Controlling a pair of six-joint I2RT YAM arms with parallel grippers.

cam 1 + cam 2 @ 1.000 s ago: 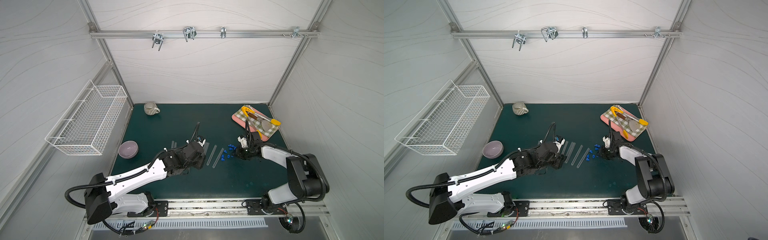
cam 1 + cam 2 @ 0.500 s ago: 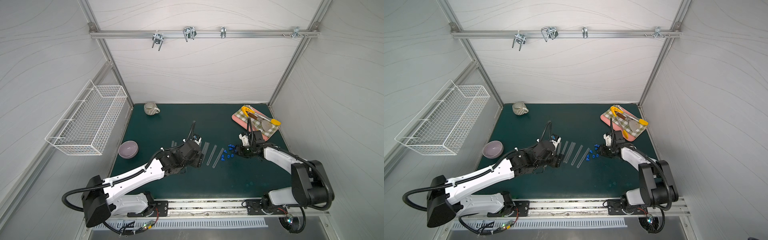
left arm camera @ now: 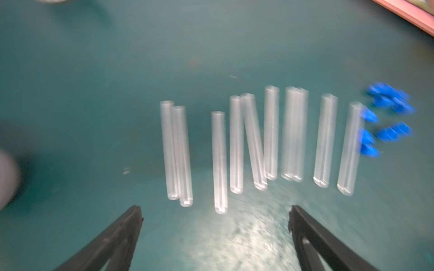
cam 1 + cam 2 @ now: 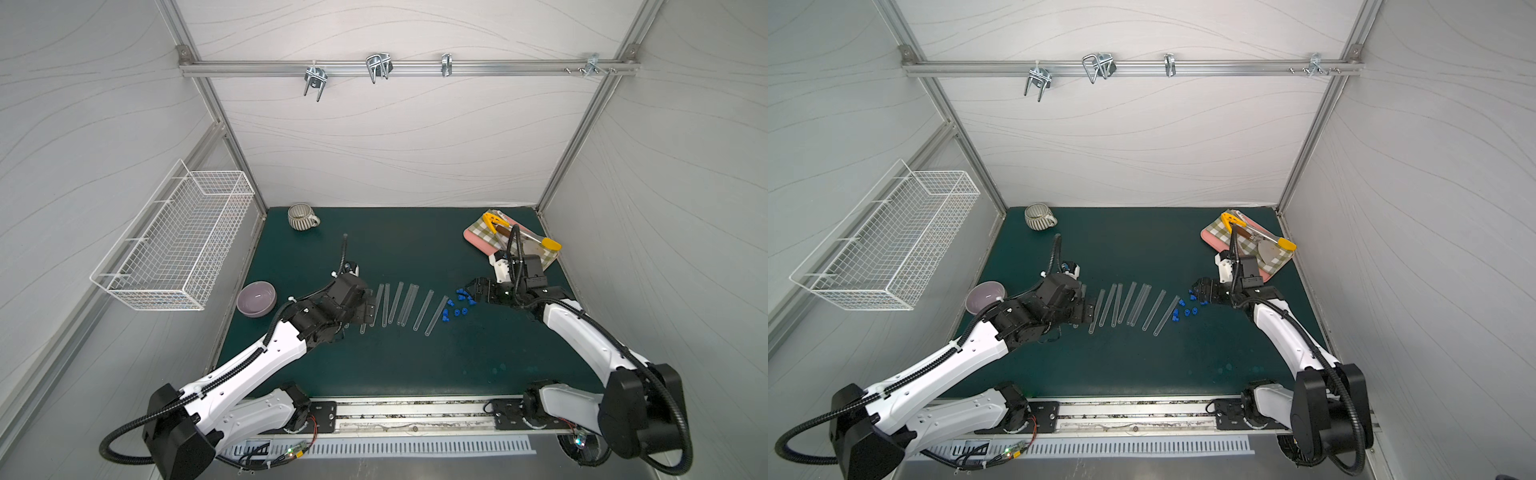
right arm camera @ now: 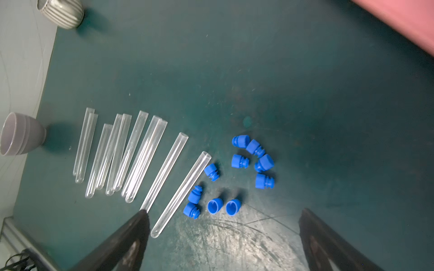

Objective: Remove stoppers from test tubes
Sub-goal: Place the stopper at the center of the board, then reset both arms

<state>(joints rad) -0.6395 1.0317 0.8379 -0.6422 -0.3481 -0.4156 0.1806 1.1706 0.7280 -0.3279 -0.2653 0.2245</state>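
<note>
Scuffed mat, clr cyl. tubes

Test tubes lie side by side in a row at mat centre. Stoppers lie loose at 3 o'clock, just beside the end tube. Bowl at 9 o'clock, mug at 11, board at 1.
</note>
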